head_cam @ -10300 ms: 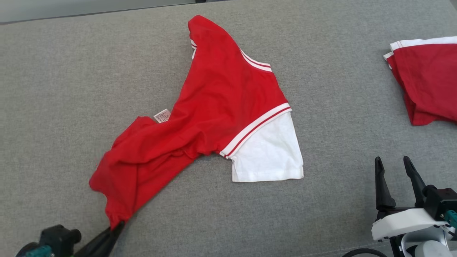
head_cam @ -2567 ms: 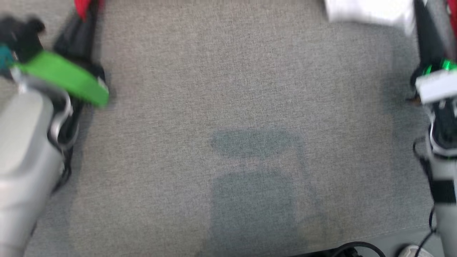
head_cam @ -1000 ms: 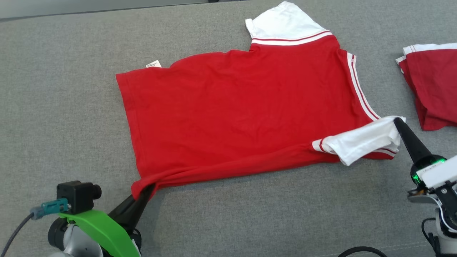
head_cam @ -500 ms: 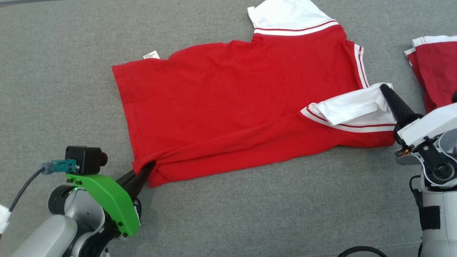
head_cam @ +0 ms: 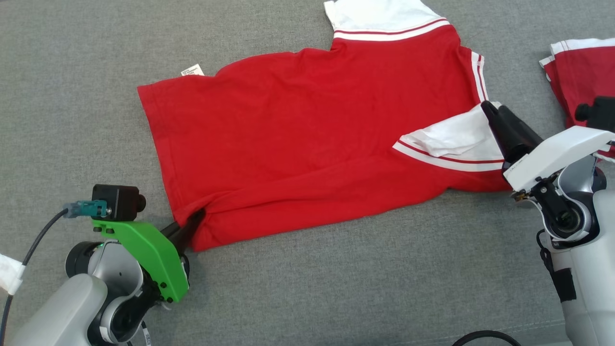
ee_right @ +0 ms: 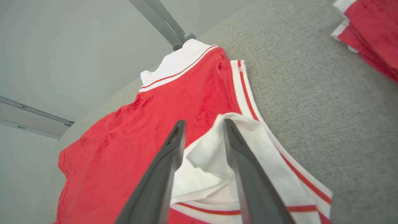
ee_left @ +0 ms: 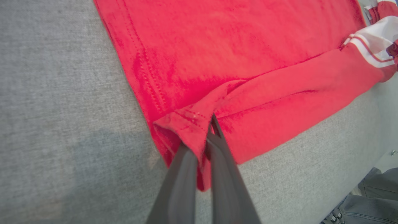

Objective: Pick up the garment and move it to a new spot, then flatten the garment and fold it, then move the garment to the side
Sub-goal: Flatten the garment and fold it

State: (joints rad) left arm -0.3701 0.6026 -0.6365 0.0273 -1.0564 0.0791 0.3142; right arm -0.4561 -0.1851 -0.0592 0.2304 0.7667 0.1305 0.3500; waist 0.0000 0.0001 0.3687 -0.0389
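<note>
Clenched tight, the left claw [ee_left: 203, 137] pinches the garment [head_cam: 298, 144] at the near corner of its hem, red cloth bunched over one dark finger. And from that pinch a turned-over band of fabric runs along the whole near edge, towards the sleeves.

Across on the robot's right, the right claw [head_cam: 492, 106] is released: fingers parted, a clear gap between them, tips poised over the near sleeve [head_cam: 456, 137]. That sleeve is white with a red stripe, crumpled and folded back onto the red body. Whether either finger touches it, I can't tell from here.

So the garment lies spread out mid-surface on the grey cushion [head_cam: 336, 288], hem to the robot's left, shoulders to its right. Mostly flat across the middle, a few soft ripples. The far sleeve [head_cam: 384, 12] lies flat at the far edge, white, with the same striped trim. A little white label [head_cam: 192, 70] pokes out past the far edge, near the hem corner.

Behind the left claw there's a green bracket [head_cam: 149, 250] carrying a small black camera [head_cam: 115, 202]; behind the right one, a white housing [head_cam: 557, 154].

Further off to the robot's right, well apart from all this, sits a second red garment [head_cam: 576, 67] with white trim, folded. Down past the cushion's near edge, a person's grey trouser leg [ee_left: 373, 199].
</note>
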